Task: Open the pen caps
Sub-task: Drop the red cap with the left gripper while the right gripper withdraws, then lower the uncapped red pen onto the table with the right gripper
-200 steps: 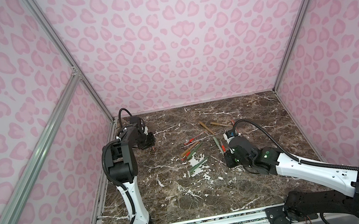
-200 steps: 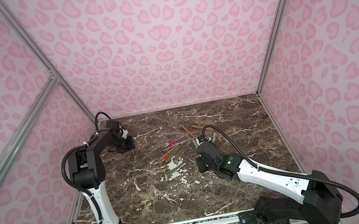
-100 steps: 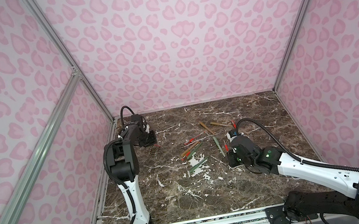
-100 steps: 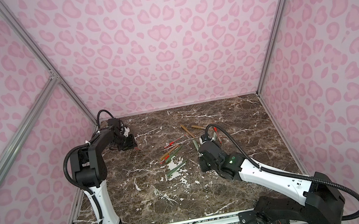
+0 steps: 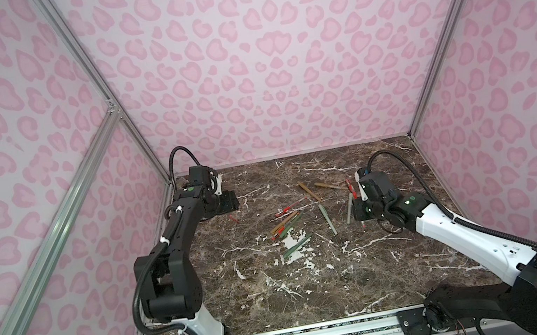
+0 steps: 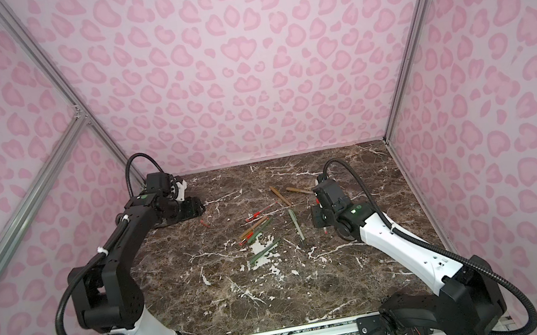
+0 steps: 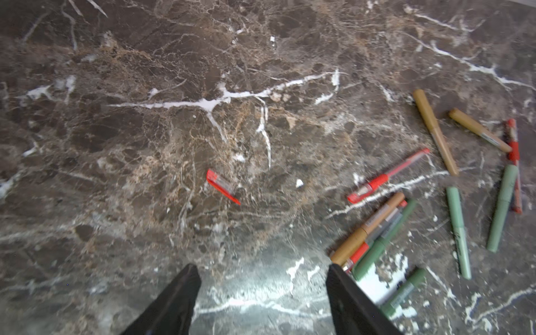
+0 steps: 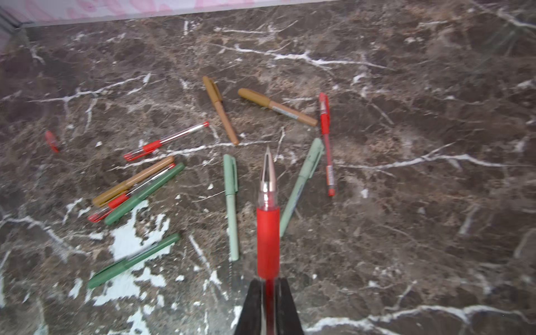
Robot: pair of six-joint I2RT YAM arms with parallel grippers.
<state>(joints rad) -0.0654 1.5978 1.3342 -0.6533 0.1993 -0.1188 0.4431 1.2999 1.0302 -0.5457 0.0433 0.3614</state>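
Where the brown, white-veined marble tabletop (image 7: pixel 145 130) lay bare towards its left side, we saw one short red plastic pen cap (image 7: pixel 222 185) lying loose and flat, touching nothing else. In both top views that cap (image 5: pixel 233 217) (image 6: pixel 205 222) showed as a small red sliver just in front of the left gripper (image 7: pixel 262 269), whose two black fingers stood well apart with nothing between them.

Further right, near the middle of the table, we saw the scattered capped pens (image 8: pixel 231 207): tan-brown, sage-green, dark green and red ones. Three lay bundled side by side and the others lay singly at odd angles, each with its cap seated as far as we could tell.

Beside that scatter, the right gripper (image 8: pixel 268 282) had its fingers clamped on the barrel of an uncapped red-gripped pen (image 8: pixel 268 232). The pen's bare pointed tip stuck straight out beyond the fingers, above the marble.
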